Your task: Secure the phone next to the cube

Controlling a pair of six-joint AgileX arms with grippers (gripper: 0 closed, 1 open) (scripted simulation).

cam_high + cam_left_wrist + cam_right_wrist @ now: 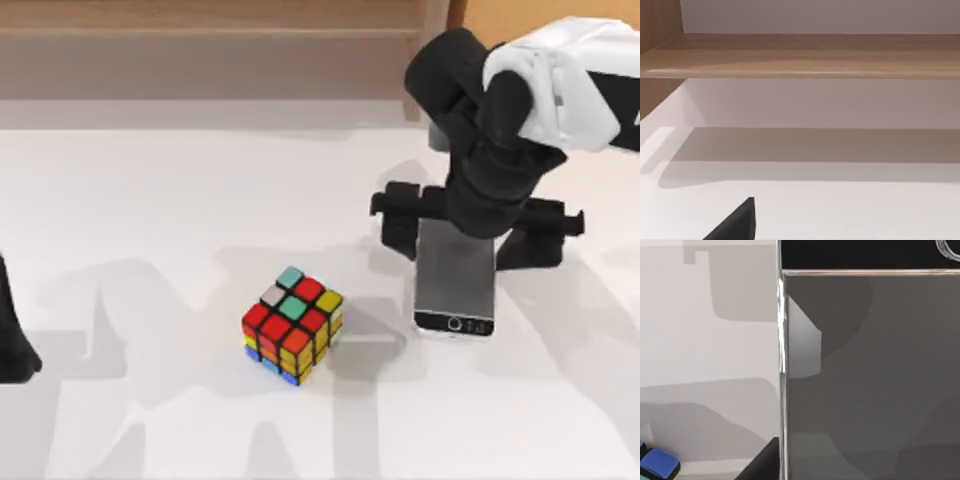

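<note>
Top view, left to right: one arm, one cube, one phone, one arm.

Your left gripper [12,350] sat parked at the table's left edge, its claw state untellable. One small multicoloured puzzle cube [292,324] lay near one flat grey-screened, silver-rimmed phone [456,285]. Your right gripper [478,226] straddled the phone's far end, fingers spread wide either side, gripping it.
</note>
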